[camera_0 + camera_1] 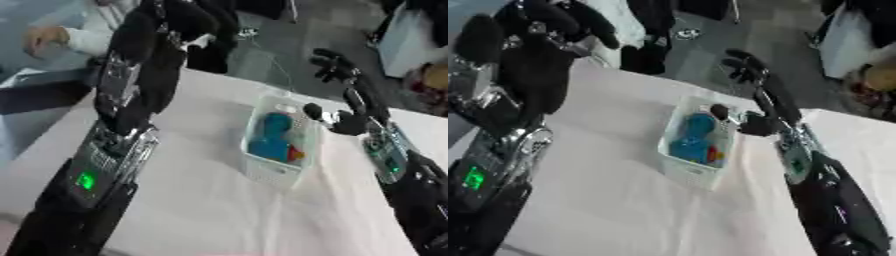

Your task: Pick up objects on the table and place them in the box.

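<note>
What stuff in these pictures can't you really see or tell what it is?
- Blue thing and small red-orange bit in the white box: too blurred to name, either view.
- Left hand: its top is cut off by the left eye view's upper edge.
- Right hand: its fingertips are blurred against the dark floor.
- Table: partly hidden behind both arms.

White cloth-covered surface (pixel 201 210) lying askew, grey floor (pixel 271 55) beyond its far edge, white furniture (pixel 404 37) at upper right
</note>
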{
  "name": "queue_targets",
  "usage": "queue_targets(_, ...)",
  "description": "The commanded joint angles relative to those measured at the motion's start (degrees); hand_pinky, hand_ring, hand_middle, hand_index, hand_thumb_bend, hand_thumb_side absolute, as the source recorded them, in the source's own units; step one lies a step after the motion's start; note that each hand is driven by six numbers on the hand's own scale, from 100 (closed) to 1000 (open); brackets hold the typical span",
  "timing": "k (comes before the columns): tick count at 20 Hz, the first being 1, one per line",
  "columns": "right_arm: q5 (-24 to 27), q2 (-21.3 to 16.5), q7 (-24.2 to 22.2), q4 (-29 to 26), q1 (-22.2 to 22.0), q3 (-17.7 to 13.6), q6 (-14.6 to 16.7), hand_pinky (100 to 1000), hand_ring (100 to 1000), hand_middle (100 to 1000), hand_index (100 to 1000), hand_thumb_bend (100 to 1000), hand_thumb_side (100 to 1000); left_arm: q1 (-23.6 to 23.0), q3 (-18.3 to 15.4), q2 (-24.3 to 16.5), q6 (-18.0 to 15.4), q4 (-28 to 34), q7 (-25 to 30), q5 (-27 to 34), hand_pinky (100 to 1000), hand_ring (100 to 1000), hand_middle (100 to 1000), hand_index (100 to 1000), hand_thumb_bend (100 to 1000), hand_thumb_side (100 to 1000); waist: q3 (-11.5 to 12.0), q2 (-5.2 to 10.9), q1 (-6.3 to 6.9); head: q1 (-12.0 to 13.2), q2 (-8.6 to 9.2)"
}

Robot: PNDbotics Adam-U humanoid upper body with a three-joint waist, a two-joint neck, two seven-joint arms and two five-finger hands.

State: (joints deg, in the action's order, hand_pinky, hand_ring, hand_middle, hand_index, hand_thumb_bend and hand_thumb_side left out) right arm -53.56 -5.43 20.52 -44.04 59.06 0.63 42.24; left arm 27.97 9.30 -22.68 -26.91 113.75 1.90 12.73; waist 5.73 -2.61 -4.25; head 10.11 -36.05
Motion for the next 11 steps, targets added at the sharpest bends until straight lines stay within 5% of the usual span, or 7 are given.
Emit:
queue_targets(1, 4.7, -2.6, 0.9, -5.3, -0.2, 1.1, 0.3, 584, 676, 899, 878, 623, 1000, 0.7, -0.2, -0.7, 0.4, 0.8, 0.1, 0.0, 540, 584, 796, 655, 276, 911, -0.8, 1.25, 0.14, -0.7, 1.05)
queue_targets(6, 16.5, -7.6, 0.1, -19.7, -5.8, 4.4, -0.3, 624, 736, 911, 890, 549, 1000, 0.6, -0.2, -0.5, 0.8, 0.8, 0.0, 0.2, 541, 585, 795, 656, 276, 911, -3.3, 1.68, -0.10, -6.9, 5.39)
queue_targets(11, 28.1, -10.9, -1.4, -39.1, -16.6, 5.5, -3.5, 625, 744, 897, 883, 435, 1000, -0.1, -0.4, -0.8, 0.7, 0.8, -0.1, 0.1, 541, 585, 794, 656, 275, 912, -4.5, 2.23, 0.17, -12.2, 11.31)
